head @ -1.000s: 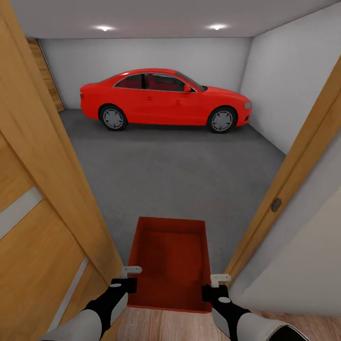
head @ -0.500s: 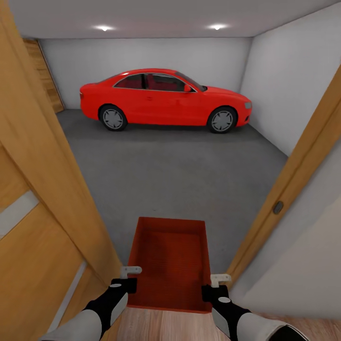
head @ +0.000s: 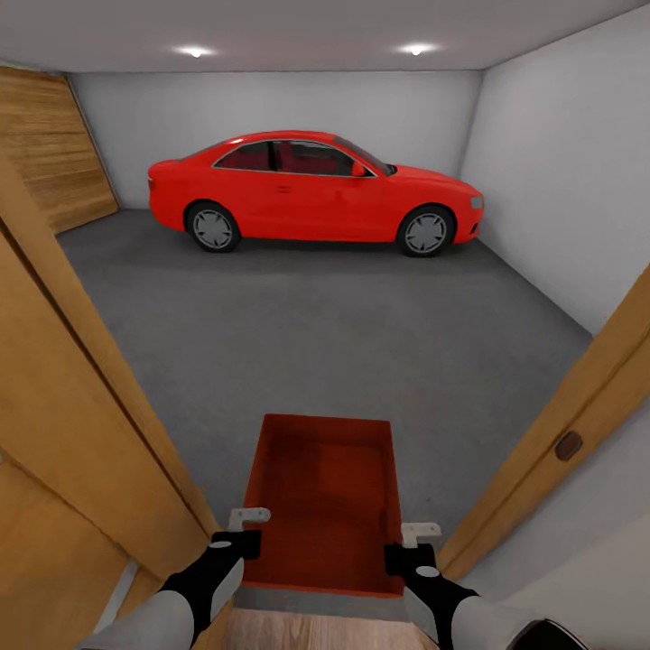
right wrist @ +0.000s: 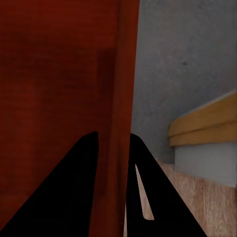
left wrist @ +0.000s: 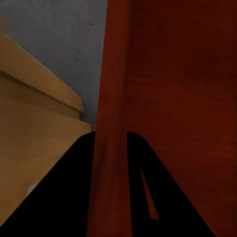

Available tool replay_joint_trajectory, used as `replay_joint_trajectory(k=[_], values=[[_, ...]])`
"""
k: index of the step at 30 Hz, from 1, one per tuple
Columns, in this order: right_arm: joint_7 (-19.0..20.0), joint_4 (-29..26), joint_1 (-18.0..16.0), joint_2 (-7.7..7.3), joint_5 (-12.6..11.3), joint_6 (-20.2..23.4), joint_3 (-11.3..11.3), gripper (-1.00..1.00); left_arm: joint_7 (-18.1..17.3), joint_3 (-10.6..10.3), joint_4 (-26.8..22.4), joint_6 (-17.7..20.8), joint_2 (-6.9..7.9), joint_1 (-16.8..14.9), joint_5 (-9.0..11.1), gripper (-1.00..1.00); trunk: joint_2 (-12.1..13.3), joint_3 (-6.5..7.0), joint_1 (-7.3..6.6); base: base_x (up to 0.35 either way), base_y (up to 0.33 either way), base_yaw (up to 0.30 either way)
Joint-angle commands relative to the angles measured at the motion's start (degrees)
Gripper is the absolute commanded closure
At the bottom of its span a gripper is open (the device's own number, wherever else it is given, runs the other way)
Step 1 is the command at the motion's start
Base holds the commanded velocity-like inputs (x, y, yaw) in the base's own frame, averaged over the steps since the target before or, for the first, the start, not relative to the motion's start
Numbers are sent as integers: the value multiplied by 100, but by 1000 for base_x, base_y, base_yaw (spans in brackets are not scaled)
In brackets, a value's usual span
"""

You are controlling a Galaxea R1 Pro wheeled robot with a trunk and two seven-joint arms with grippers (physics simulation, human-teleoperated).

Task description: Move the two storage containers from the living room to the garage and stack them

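Storage bin (head: pixel 325 492), red-orange and open-topped, is carried level in front of the robot at the doorway of the garage, held off the ground by both arms, its far end out over the grey concrete floor (head: pixel 343 343) and its near end above the edge of the light wood planks (head: pixel 307 632). The left gripper (head: pixel 242 524) is closed on the bin's left wall near the near corner; in the left wrist view its two dark fingers (left wrist: pixel 74 197) sit on either side of that wall (left wrist: pixel 111 98). The right gripper (head: pixel 415 534) clamps the right wall in the same way, and the right wrist view shows the wall (right wrist: pixel 126 74) running between its fingers (right wrist: pixel 74 192). Wooden door frames stand close on each side of the bin, one to its left (head: pixel 81 415) and one to its right (head: pixel 560 442). Well beyond the bin, across the concrete, a red car (head: pixel 311 188) is parked side-on against the white back wall (head: pixel 271 104), under two ceiling lights (head: pixel 194 51). A wood-panelled surface (head: pixel 50 158) stands left of the car.
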Motion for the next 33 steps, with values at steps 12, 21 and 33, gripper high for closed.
replay_joint_trajectory(k=[12,21,33], values=[[-398,-4,-8,-165,-53,-242,53,100,48,-36,8,46,4,-2,54,100,-10,-10,6,322,0,0],[-396,-4,-8,-165,-53,-242,53,100,48,-36,11,46,4,1,56,100,-10,-10,6,322,0,0],[-398,-4,-8,-165,-53,-242,53,100,48,-36,10,46,4,0,55,100,-10,-10,6,322,0,0]])
